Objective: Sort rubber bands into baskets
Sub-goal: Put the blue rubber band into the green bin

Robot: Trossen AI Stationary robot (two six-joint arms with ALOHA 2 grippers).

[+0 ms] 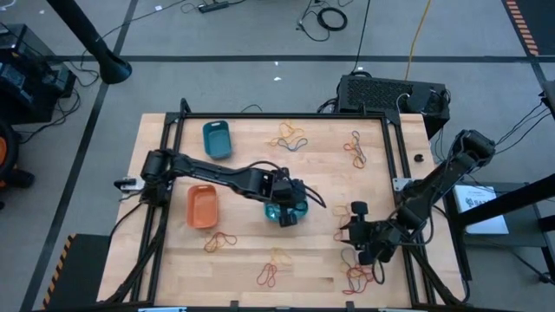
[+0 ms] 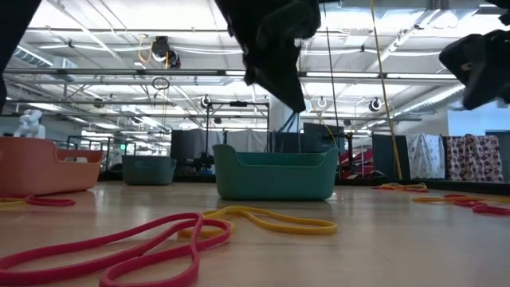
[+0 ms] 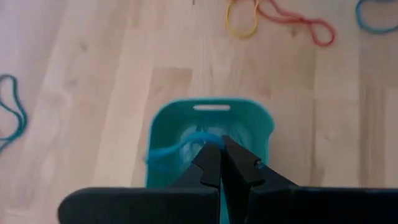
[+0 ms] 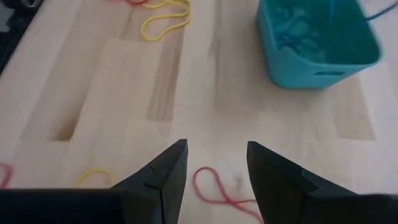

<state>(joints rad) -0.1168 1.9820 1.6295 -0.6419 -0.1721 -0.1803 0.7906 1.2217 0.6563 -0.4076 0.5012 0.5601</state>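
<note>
Pale wood planks are forming the desk [image 1: 286, 251], which is sitting on a grey floor [image 1: 260, 35] strewn with black cables [image 1: 328, 17]; the low view is looking past it into a bright hall of ceiling beams and hanging curtains.

Three baskets are showing from above: a darker blue basket [image 1: 217, 139] toward 11 o'clock, an orange basket [image 1: 202, 206] at 9 o'clock, and a teal basket [image 1: 284, 211] at the centre. Loose rubber bands [image 1: 290, 136] are lying in about six clusters around the desk, at roughly 12, 2, 5, 6 and 8 o'clock, in red, yellow and blue-green; single loops cannot be counted.

Two arms are working. The left claw [image 3: 220, 163] is hanging over the teal basket with its tips pressed together, pinching a blue-green band [image 3: 171, 149] that is trailing over the basket's rim. The right claw [image 4: 216, 163] is hovering at 4 o'clock with its fingers spread, nothing between them, above a red band [image 4: 214, 188] lying on the wood.

Only the two wrist views are showing the pinched band. Only the right wrist view is showing blue-green bands lying inside the teal basket. The low view alone is revealing the baskets' wall height, with red and yellow loops [image 2: 263, 220] lying close in front.
</note>
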